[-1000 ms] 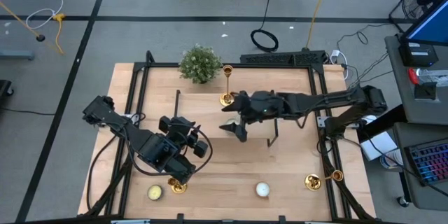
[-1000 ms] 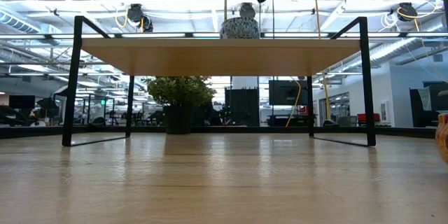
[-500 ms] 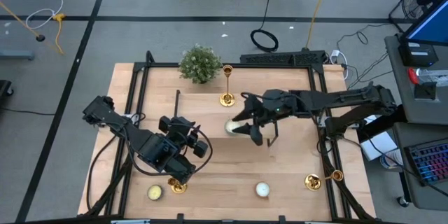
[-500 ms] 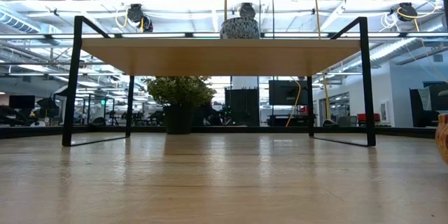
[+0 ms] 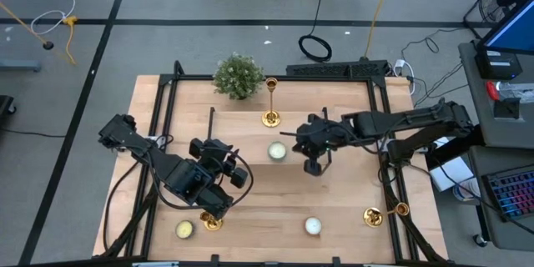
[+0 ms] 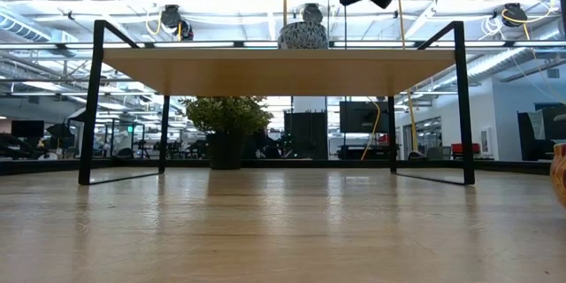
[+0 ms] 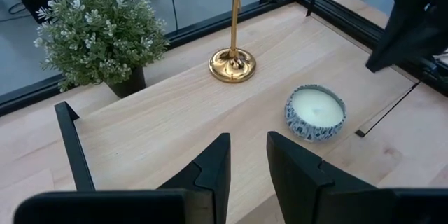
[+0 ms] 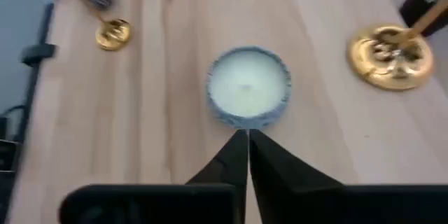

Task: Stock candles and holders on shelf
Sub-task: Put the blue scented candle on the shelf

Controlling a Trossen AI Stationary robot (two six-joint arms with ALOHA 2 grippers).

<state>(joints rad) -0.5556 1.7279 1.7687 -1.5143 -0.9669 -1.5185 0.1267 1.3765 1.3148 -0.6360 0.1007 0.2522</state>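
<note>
**Q:** Right gripper (image 5: pixel 312 167), as shown from above: what was its state, and which step did it mark?

**A:** My right fingers (image 8: pixel 234 155) were pressed together on nothing, hovering over the shelf (image 5: pixel 242 138) just beside the pale candle (image 5: pixel 276 151), which sat free on the board. I judged the placing of that candle finished. One holder (image 5: pixel 270 100) also stood on the shelf, near the plant (image 5: pixel 239 75).

**Q:** And the left gripper (image 7: pixel 245 161)?

**A:** It hung over the shelf's left part, its fingers parted a little and empty, well behind a second holder (image 5: pixel 211 220) and the yellowish candle (image 5: pixel 184 229).

**Q:** What did the next move call for?

**A:** By my reckoning, a reach to the table's front edge. A white candle (image 5: pixel 313 226) rested there, and a third holder (image 5: pixel 384 214) stood upright near my right arm's base. That one would have needed no righting before it could stand on the board.

**Q:** Materials and shapes?

**A:** The shelved candle was a squat round tin with a blue-and-white patterned wall and smooth, matte wax. The holders were polished gold metal, with a flared round base and a thin stem, likely slippery and top-heavy. The shelf was pale, straight-grained wood on thin black legs.
</note>
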